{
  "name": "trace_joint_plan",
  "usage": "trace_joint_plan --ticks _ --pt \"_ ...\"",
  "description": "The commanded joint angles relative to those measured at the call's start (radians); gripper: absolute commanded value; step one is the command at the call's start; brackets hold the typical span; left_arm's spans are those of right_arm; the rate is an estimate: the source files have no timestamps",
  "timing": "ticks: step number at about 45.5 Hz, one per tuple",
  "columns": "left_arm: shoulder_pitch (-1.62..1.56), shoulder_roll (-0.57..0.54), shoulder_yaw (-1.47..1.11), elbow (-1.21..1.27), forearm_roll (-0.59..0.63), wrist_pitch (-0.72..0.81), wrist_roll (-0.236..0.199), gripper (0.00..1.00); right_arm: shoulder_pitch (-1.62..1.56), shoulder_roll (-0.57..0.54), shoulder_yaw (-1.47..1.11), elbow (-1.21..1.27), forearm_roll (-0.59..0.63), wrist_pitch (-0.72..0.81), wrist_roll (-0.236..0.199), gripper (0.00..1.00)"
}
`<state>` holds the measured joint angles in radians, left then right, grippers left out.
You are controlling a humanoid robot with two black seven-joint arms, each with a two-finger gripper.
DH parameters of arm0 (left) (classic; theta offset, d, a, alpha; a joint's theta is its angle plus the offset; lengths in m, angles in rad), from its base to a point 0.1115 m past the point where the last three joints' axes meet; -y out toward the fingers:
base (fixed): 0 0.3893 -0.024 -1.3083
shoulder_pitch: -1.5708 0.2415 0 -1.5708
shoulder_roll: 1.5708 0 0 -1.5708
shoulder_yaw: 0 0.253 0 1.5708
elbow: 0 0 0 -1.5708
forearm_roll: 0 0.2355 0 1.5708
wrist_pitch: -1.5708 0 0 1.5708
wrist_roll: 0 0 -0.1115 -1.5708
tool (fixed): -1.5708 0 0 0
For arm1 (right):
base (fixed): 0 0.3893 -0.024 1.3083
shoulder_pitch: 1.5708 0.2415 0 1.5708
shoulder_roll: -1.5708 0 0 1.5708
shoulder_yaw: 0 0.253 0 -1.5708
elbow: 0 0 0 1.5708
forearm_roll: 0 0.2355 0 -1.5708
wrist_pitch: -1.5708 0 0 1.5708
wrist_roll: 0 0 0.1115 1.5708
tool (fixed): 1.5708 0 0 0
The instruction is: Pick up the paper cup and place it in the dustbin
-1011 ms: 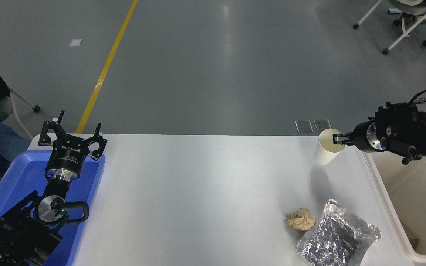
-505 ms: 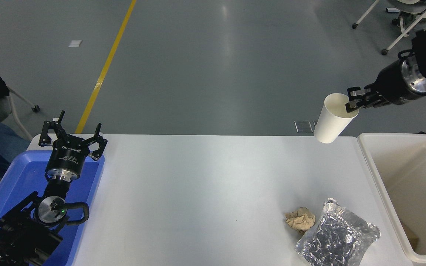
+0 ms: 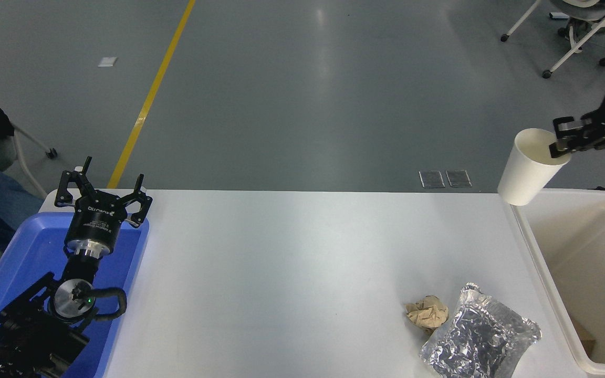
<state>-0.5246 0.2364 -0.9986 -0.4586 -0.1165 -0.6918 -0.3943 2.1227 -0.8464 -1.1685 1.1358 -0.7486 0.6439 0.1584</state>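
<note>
The white paper cup (image 3: 528, 170) hangs tilted in the air at the far right, its base just over the far-left corner of the dustbin (image 3: 544, 273). My right gripper (image 3: 562, 140) comes in from the right edge and is shut on the cup's rim, one finger inside the mouth. The dustbin is a large white tub standing off the table's right end; its deep off-white inside shows. My left gripper (image 3: 104, 189) is parked open over the blue tray at the lower left.
A crumpled brown paper ball (image 3: 427, 312) and a crinkled silver foil bag (image 3: 478, 336) lie near the table's front right. The blue tray (image 3: 13, 262) sits at the left edge. An office chair (image 3: 581, 26) stands on the floor beyond.
My right gripper has carried the cup up off the table and then to the right, from the table's far right corner to above the dustbin's corner. The left arm stayed still.
</note>
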Motion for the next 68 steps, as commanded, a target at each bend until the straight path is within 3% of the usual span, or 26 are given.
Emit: trace_joint_plan --ticks 1,5,15,25,33,42,45,46,48,61,68 --pt "0.0 0.0 0.0 0.001 0.0 0.0 0.0 1.0 -0.222 -0.172 0.01 -0.191 -0.084 -0.107 0.044 0.0" --pt "0.0 0.0 0.0 0.0 0.0 0.0 0.0 1.0 -0.369 -0.201 0.07 -0.266 -0.08 -0.199 0.067 0.0" --pt "-0.002 0.0 0.0 0.0 0.0 0.0 0.0 1.0 -0.821 -0.189 0.446 -0.405 -0.066 -0.322 0.056 0.0" --pt "0.0 0.0 0.0 0.0 0.0 0.0 0.0 1.0 -1.211 -0.004 0.817 -0.625 -0.066 -0.394 0.041 0.0" --pt "0.0 0.0 0.0 0.0 0.0 0.0 0.0 1.0 -1.382 0.148 0.906 -0.777 -0.015 -0.464 0.041 0.0" --pt "0.0 0.0 0.0 0.001 0.0 0.0 0.0 1.0 -1.431 0.193 0.914 -0.818 0.035 -0.518 0.021 0.0" --pt "0.0 0.0 0.0 0.001 0.0 0.0 0.0 1.0 -1.432 0.201 0.915 -0.83 0.044 -0.538 0.021 0.3" --pt "0.0 0.0 0.0 0.001 0.0 0.0 0.0 1.0 -1.432 0.202 0.915 -0.834 0.048 -0.541 0.021 0.45" --pt "0.0 0.0 0.0 0.0 0.0 0.0 0.0 1.0 -1.431 0.204 0.917 -0.834 0.054 -0.54 0.021 1.0" --pt "-0.002 0.0 0.0 0.0 0.0 0.0 0.0 1.0 -1.409 0.187 0.903 -0.696 0.038 -0.526 0.024 1.0" --pt "-0.003 0.0 0.002 0.0 0.001 -0.003 0.002 1.0 -1.215 0.017 0.796 -0.438 -0.049 -0.498 0.023 1.0"
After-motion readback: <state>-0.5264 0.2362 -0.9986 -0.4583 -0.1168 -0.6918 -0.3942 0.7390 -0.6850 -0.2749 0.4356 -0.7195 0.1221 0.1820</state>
